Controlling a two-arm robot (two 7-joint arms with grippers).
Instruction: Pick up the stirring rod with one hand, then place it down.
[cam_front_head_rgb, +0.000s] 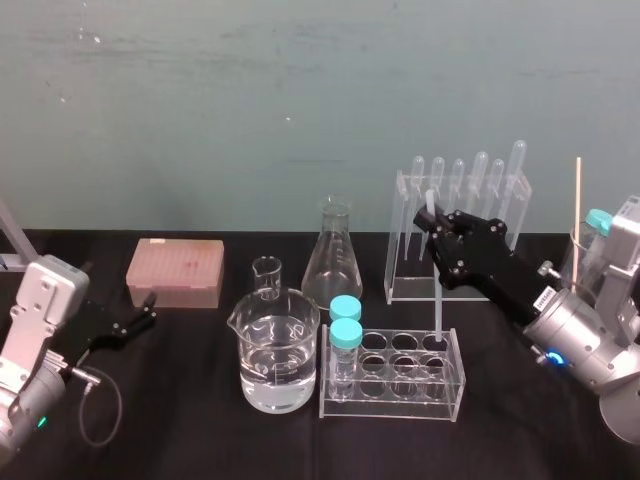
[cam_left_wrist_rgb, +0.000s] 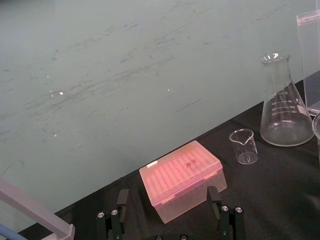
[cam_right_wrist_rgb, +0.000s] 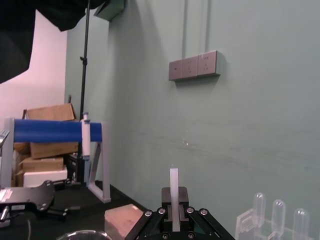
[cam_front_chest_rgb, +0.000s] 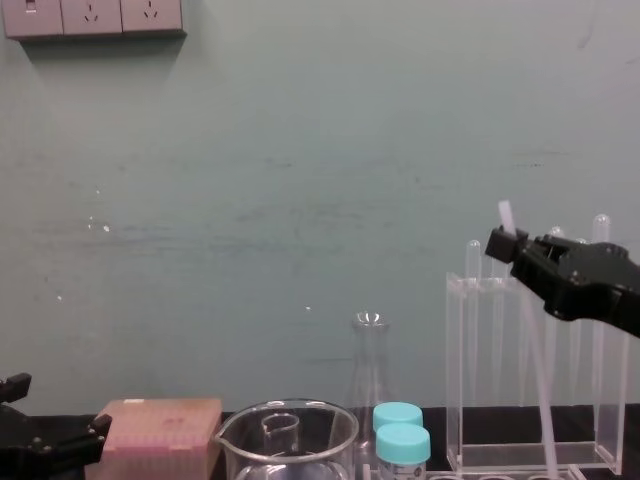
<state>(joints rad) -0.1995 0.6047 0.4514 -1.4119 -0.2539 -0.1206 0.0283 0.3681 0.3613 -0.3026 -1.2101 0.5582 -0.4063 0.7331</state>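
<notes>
**Hand state.** The right hand (cam_front_head_rgb: 432, 222) is closed on the stirring rod (cam_front_head_rgb: 438, 310). Its two fingers pinch the rod close to its upper end, and a short stub shows just above the fingers in the right wrist view (cam_right_wrist_rgb: 173, 182). The left hand (cam_front_head_rgb: 148, 312) is parked far off to the side near the pink box (cam_front_head_rgb: 175, 272). Its fingers are spread wide and hold nothing.

**Rod position.** The rod hangs below the right hand, nearly upright with a slight lean. Its lower end appears to sit in a back-corner hole of the low rack (cam_front_head_rgb: 400, 405), directly beneath the hand. The tall rack of pipettes (cam_front_head_rgb: 460, 240) stands just behind the hand. The beaker (cam_front_head_rgb: 278, 350), the flask (cam_front_head_rgb: 333, 255) and the blue-capped tubes (cam_front_head_rgb: 345, 335) lie across the low rack from the hand.

**Handling notes.**
- The rod looks like white plastic, so it is probably light, stiff, smooth and not brittle. It may flex a little, and a side load is unlikely to snap it.
- The present hold is near one end, so the long free length below the hand can swing or pivot between the fingers.
- A grip nearer the middle would give better balance for laying the rod flat.
- Keep the pinch firm but moderate, since the smooth surface can slip.
- Lift straight up out of the hole, so that the tip does not lever against the rack wall.
</notes>
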